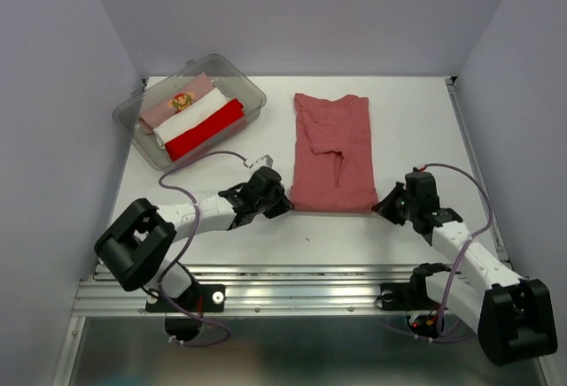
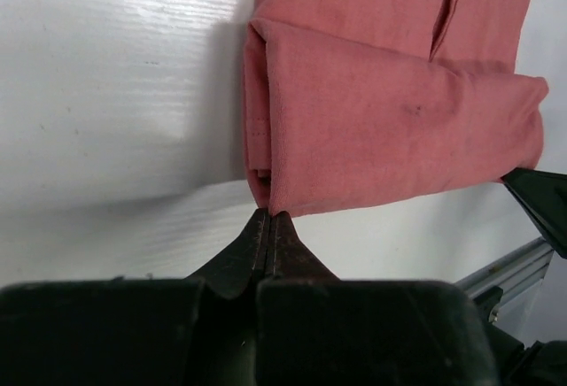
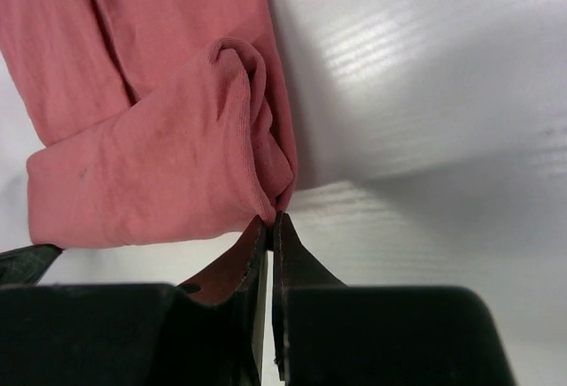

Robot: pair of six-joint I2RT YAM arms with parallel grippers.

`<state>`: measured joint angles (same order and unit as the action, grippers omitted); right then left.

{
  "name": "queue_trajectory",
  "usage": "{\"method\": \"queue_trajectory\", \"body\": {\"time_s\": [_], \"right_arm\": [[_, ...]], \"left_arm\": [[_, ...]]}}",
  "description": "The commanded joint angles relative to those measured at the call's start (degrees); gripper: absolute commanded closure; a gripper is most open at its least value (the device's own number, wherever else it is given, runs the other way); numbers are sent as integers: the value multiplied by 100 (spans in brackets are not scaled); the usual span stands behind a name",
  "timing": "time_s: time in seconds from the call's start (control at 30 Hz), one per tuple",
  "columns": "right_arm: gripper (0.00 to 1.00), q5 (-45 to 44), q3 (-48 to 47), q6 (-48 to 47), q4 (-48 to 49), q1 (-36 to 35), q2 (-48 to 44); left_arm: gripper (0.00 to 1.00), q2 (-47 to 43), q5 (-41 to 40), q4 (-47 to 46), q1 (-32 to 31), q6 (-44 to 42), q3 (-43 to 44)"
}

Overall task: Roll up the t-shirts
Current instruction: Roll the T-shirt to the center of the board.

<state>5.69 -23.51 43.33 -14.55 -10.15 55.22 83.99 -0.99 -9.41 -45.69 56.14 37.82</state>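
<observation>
A large brick-red t-shirt (image 1: 332, 151) lies folded into a long strip in the middle of the table, its near end turned over into a thick fold (image 2: 390, 129). My left gripper (image 1: 285, 204) is shut on the fold's near left corner (image 2: 268, 215). My right gripper (image 1: 383, 207) is shut on the near right corner (image 3: 273, 218), where the cloth (image 3: 142, 173) bunches at the fingertips. Rolled pale pink (image 1: 182, 103), white (image 1: 195, 113) and bright red (image 1: 204, 129) t-shirts lie side by side in the tub.
A clear plastic tub (image 1: 252, 94) stands at the back left of the white table (image 1: 416, 120). Grey walls close in the left, back and right sides. A metal rail (image 1: 292, 280) runs along the near edge.
</observation>
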Motion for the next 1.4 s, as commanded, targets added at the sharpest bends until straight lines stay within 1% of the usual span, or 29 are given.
{"method": "queue_trajectory", "body": {"time_s": [0.0, 0.2, 0.27, 0.3, 0.57, 0.97, 1.37], "right_arm": [[99, 221, 179, 131, -785, -21, -327], [99, 134, -39, 158, -1594, -22, -600], [99, 99, -145, 210, -1692, -22, -636], [99, 90, -180, 228, -1701, -22, -618], [99, -94, -760, 264, -1868, -22, -74], [99, -314, -1323, 167, -1877, -22, 428], [99, -543, -1815, -26, -1666, -22, 1104]], "left_arm": [[100, -391, 73, 623, -98, 20, -30], [100, -559, 73, 1335, -151, 90, 295], [100, -541, 73, 1538, -151, 99, 488], [100, -489, 64, 1747, -151, 99, 559], [100, -208, 47, 2425, -142, 2, 1262], [100, 267, 64, 2655, 16, -209, 1886], [100, 821, 73, 2602, 359, -472, 2361]]}}
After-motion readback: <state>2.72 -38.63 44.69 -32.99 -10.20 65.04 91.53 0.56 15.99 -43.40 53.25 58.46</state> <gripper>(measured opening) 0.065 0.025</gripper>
